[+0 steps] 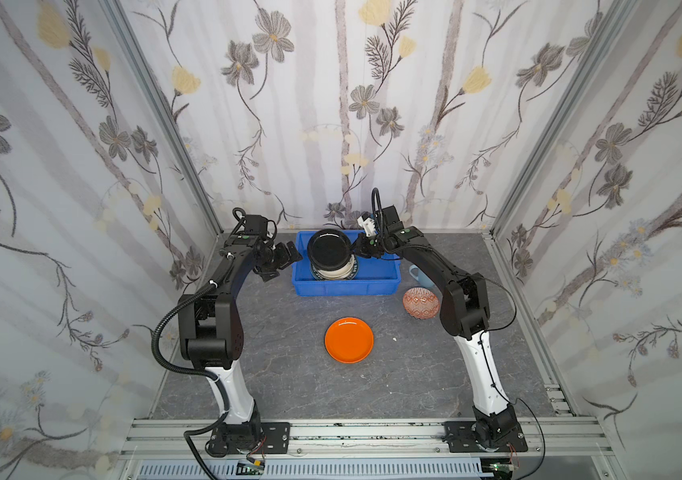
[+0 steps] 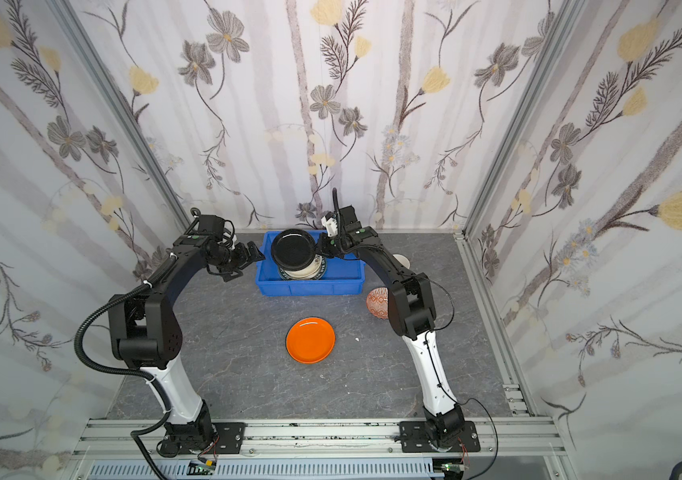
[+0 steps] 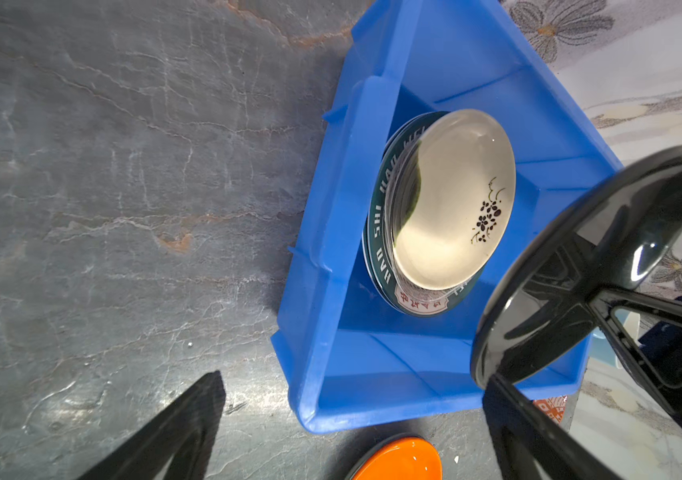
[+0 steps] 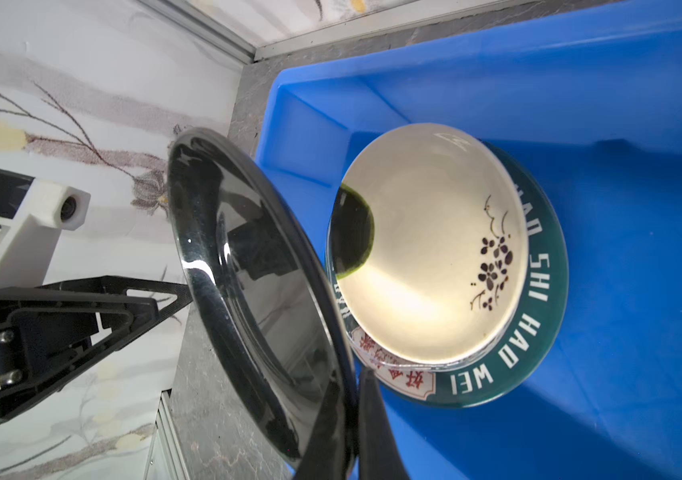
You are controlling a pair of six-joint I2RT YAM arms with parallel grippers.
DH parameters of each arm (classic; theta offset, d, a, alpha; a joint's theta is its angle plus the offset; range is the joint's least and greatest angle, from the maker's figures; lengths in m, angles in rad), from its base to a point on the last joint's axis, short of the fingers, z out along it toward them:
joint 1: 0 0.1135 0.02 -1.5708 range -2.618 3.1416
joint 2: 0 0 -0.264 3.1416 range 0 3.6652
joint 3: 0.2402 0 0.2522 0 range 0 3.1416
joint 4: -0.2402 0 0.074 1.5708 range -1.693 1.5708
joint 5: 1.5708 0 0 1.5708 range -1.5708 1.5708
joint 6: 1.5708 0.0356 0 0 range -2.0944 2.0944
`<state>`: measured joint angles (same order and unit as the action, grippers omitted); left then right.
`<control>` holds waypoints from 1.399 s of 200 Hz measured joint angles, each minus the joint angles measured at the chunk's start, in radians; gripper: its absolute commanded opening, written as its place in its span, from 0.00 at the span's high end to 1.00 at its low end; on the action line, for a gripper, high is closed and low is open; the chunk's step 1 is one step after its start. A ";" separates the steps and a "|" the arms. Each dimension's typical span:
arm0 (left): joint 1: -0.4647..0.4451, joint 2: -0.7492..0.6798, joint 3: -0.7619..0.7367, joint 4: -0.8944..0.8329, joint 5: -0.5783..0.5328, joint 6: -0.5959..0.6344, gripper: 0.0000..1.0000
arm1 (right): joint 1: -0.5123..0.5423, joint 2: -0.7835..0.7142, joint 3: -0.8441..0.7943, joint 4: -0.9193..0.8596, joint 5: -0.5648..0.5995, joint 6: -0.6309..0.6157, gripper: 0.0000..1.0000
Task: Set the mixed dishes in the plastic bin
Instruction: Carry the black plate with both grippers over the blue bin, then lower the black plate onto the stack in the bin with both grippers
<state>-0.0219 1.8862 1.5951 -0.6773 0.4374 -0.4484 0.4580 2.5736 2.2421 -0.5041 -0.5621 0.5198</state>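
The right fingers (image 4: 376, 428) are seen clamped tight on the rim of a black plate (image 1: 328, 248), which is held tilted above the blue bin (image 1: 347, 289) set at 12 o'clock on the tabletop (image 1: 289, 374). Inside the bin a cream plate (image 4: 426, 257) with a black sprig is stacked on a teal plate (image 4: 539, 324) with white lettering, and the black plate is seen apart from both. The left fingers (image 3: 173, 436) are spread fully apart, nothing is held between them, and they are found just beside the bin's wall at 9 o'clock. An orange plate (image 1: 349, 340) is seen on the tabletop at 6 o'clock from the bin and a patterned bowl (image 1: 420, 302) at 4 o'clock. A pale blue mug (image 1: 418, 274), partly hidden by the right arm (image 1: 435, 262), is seen at 3 o'clock.
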 measured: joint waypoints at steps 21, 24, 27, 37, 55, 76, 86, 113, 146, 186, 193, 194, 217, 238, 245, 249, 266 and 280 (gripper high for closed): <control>0.030 0.027 0.006 0.000 0.026 0.001 0.00 | -0.003 0.035 0.010 0.016 0.001 0.027 1.00; 0.034 0.031 0.008 0.000 0.029 0.002 0.00 | -0.004 0.040 0.011 0.016 0.001 0.031 1.00; 0.038 0.035 0.011 0.000 0.032 0.003 0.00 | -0.005 0.046 0.012 0.017 0.001 0.034 1.00; 0.050 0.051 0.023 0.000 0.042 0.004 0.00 | -0.006 0.064 0.019 0.023 0.001 0.050 1.00; 0.068 0.079 0.047 0.000 0.064 0.008 0.00 | -0.008 0.109 0.049 0.034 0.005 0.073 1.00; 0.073 0.100 0.069 0.001 0.087 0.023 0.00 | -0.008 0.153 0.087 0.041 0.009 0.095 1.00; 0.075 0.107 0.079 0.001 0.098 0.026 0.00 | -0.008 0.164 0.094 0.051 0.011 0.106 1.00; 0.081 0.120 0.092 0.000 0.114 0.031 0.00 | -0.010 0.179 0.097 0.071 0.013 0.127 0.99; 0.087 0.123 0.093 0.000 0.121 0.036 0.00 | -0.010 0.196 0.098 0.074 0.019 0.135 0.95; 0.087 0.123 0.093 0.000 0.128 0.037 0.00 | -0.011 0.201 0.100 0.075 0.019 0.142 0.72; 0.087 0.123 0.093 0.000 0.130 0.037 0.00 | -0.011 0.201 0.100 0.074 0.019 0.142 0.71; 0.087 0.123 0.093 0.000 0.131 0.037 0.00 | -0.011 0.201 0.100 0.074 0.019 0.142 0.71; 0.087 0.122 0.090 0.000 0.142 0.037 0.00 | -0.013 0.198 0.100 0.070 0.023 0.134 0.67; 0.087 0.117 0.084 0.000 0.143 0.036 0.00 | -0.016 0.182 0.100 0.054 0.042 0.114 0.67; 0.087 0.115 0.080 0.001 0.144 0.035 0.00 | -0.019 0.174 0.100 0.048 0.045 0.106 0.67; 0.087 0.113 0.078 0.002 0.146 0.030 0.00 | -0.021 0.169 0.100 0.047 0.048 0.103 0.67; 0.087 0.102 0.065 0.008 0.149 0.029 0.00 | -0.026 0.145 0.100 0.042 0.059 0.082 0.66; 0.085 0.093 0.055 0.014 0.150 0.025 0.00 | -0.029 0.132 0.100 0.041 0.068 0.071 0.65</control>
<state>0.0635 1.9793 1.6501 -0.6628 0.5873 -0.4232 0.4290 2.7056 2.3421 -0.4629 -0.4942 0.5911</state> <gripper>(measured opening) 0.997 0.343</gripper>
